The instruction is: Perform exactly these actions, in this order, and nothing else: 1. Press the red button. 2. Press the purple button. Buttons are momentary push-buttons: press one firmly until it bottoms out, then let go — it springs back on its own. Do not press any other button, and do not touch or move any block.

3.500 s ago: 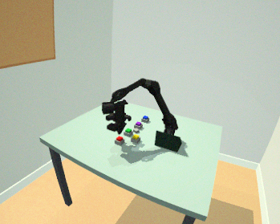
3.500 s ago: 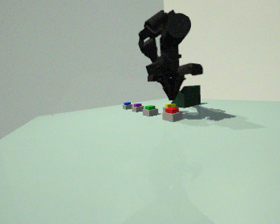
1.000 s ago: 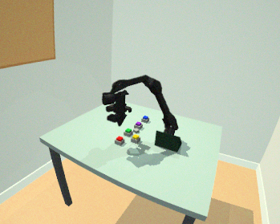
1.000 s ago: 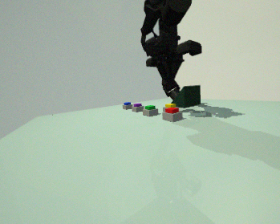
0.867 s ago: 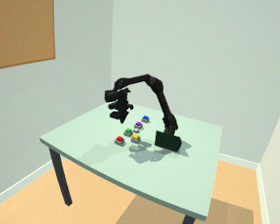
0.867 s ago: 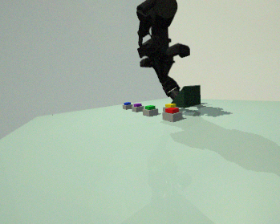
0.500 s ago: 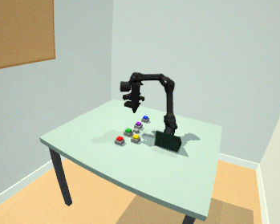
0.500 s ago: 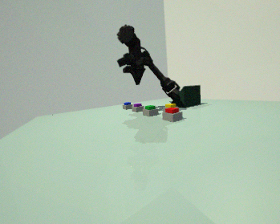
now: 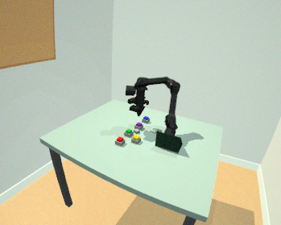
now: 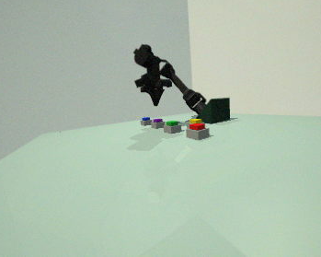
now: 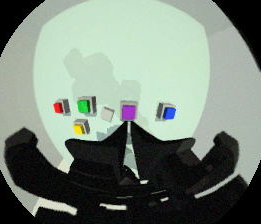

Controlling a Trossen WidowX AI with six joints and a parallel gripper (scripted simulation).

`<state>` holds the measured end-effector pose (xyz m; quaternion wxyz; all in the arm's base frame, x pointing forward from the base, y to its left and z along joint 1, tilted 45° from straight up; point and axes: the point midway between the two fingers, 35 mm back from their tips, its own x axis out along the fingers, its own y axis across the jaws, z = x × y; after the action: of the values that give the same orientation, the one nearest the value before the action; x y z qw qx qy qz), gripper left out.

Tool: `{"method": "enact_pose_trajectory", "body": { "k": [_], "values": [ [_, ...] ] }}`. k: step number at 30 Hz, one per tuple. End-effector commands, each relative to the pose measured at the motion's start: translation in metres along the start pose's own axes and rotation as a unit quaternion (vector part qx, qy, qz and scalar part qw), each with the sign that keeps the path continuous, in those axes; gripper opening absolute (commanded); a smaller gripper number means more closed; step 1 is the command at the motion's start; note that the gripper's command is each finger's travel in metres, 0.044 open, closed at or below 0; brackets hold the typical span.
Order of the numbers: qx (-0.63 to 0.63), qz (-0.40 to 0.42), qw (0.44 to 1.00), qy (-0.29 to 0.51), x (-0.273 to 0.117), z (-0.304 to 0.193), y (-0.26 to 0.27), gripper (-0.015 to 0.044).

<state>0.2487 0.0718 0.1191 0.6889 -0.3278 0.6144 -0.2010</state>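
Note:
The red button [image 9: 120, 139] [image 10: 197, 126] [image 11: 58, 107] sits on its grey base at the near end of the row, left in the wrist view. The purple button [image 9: 138, 124] [image 10: 157, 120] [image 11: 129, 112] sits on its grey base between the green and blue ones. Both caps stand raised. My gripper [image 9: 139, 114] [image 10: 155, 105] [image 11: 128, 123] is shut and empty, pointing down. It hangs well above the table, with its tips just below the purple button in the wrist view and touching nothing.
Other buttons are green [image 9: 129, 131] [image 10: 172, 123] [image 11: 83, 106], yellow [image 9: 136, 137] [image 10: 196, 121] [image 11: 79, 129] and blue [image 9: 146, 118] [image 10: 146, 119] [image 11: 169, 113]. A small pale block [image 9: 137, 131] [image 11: 107, 114] lies between the green and purple buttons. A dark box [image 9: 168, 141] [image 10: 219, 110] stands by the arm's base.

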Motion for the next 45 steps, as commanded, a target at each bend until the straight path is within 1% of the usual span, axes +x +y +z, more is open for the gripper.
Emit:
{"method": "enact_pose_trajectory", "body": {
  "k": [1, 7, 28, 45],
  "values": [
    [-0.002, -0.006, 1.0, 0.006, 0.034, -0.005, -0.004, 0.002],
    [-0.002, -0.006, 1.0, 0.006, 0.035, -0.005, -0.004, 0.002],
    [-0.002, -0.006, 1.0, 0.006, 0.067, -0.005, -0.004, 0.002],
    [-0.002, -0.007, 1.0, 0.006, 0.067, -0.005, -0.004, 0.002]
  ]
}}
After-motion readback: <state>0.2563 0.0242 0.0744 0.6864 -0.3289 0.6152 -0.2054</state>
